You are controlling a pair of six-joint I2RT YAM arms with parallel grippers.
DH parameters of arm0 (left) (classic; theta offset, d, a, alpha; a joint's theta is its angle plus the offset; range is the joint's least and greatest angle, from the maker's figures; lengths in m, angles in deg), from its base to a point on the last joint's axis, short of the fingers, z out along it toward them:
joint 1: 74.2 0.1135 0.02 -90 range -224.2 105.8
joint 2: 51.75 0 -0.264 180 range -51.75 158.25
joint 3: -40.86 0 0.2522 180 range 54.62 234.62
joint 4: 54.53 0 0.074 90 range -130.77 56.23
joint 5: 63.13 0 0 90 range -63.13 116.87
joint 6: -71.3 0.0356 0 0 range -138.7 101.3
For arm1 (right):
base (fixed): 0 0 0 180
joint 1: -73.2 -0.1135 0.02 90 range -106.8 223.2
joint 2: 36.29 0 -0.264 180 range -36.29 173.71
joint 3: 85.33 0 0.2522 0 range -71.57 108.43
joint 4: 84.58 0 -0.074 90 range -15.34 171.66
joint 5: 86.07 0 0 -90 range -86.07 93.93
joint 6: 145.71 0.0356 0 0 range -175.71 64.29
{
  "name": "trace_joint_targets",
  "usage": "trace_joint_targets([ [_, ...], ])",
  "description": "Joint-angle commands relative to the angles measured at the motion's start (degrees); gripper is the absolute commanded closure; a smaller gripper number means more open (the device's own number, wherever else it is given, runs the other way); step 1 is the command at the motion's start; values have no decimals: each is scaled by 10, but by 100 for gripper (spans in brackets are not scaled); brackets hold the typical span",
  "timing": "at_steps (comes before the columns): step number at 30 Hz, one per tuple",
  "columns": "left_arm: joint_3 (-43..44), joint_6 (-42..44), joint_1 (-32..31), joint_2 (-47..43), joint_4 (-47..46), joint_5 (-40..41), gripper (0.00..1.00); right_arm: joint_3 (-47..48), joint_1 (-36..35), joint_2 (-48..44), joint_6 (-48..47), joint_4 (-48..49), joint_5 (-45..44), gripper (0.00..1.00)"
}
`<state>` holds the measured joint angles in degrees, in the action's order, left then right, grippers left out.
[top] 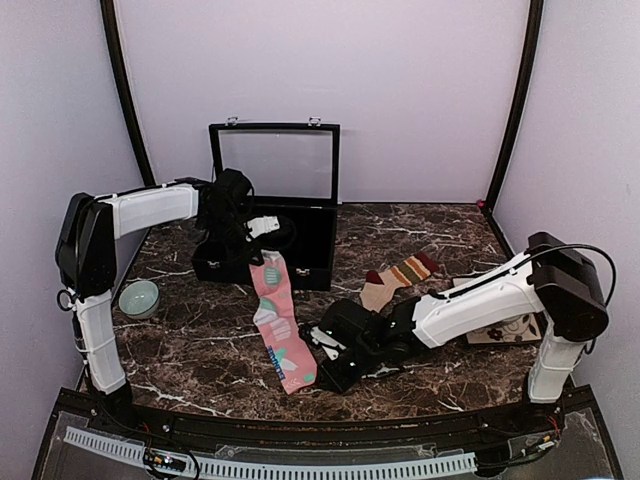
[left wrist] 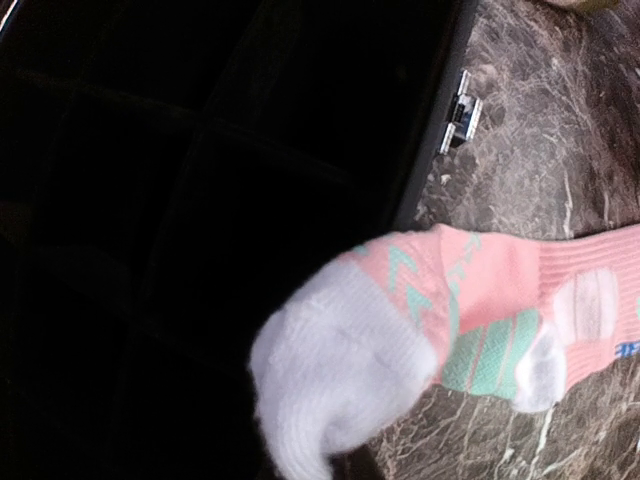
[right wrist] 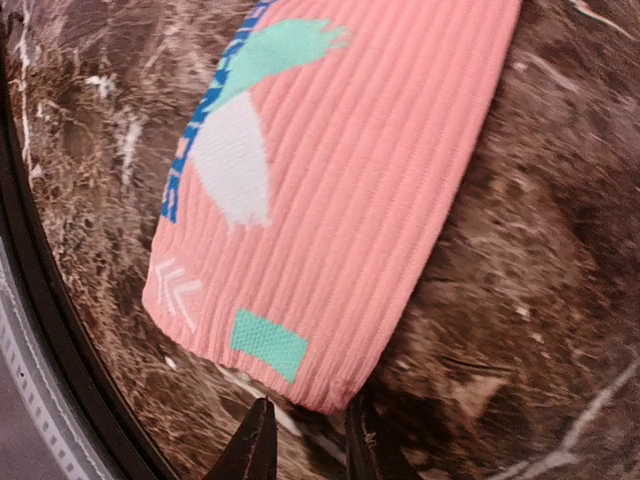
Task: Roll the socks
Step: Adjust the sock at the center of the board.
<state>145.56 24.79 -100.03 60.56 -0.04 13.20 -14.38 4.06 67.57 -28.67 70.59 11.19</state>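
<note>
Left claw (top: pixel 263 240): clenched, as far as you can see, on the grey toe (left wrist: pixel 330 390) of the pink sock (top: pixel 280 320), lifted beside the black box (top: pixel 300 240).
Right claw (right wrist: pixel 308 440): partly closed, tips slightly apart, nothing between them.
Sock axis: far-to-near along the desk (top: pixel 200 340), toe far, cuff (right wrist: pixel 320 330) near.
Key relation: cuff edge sits just ahead of the right tips; your right arm is nearer.
Striped sock (top: pixel 398 276): far right, well apart.
</note>
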Motion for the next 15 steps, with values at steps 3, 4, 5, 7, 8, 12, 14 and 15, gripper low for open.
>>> trace_joint_targets([
  [3,34,-4,0,-19,4,-34,98,37,-34,42,14,21,12,76],
  [4,31,-1,-1,-22,4,-38,98,46,-37,49,12,20,15,76],
  [5,26,2,-2,-27,0,-40,99,57,-42,57,9,15,16,76],
  [7,8,9,-5,-40,-18,-36,100,78,-50,73,6,9,15,77],
  [8,-2,15,-7,-47,-32,-34,100,84,-55,79,6,11,17,77],
  [12,-28,40,-21,-64,-52,-25,88,116,-63,102,4,14,18,77],
  [14,-38,51,-32,-66,-61,-11,77,117,-65,103,3,18,21,76],
  [15,-42,53,-37,-68,-68,-1,72,116,-66,102,3,18,22,76],
])
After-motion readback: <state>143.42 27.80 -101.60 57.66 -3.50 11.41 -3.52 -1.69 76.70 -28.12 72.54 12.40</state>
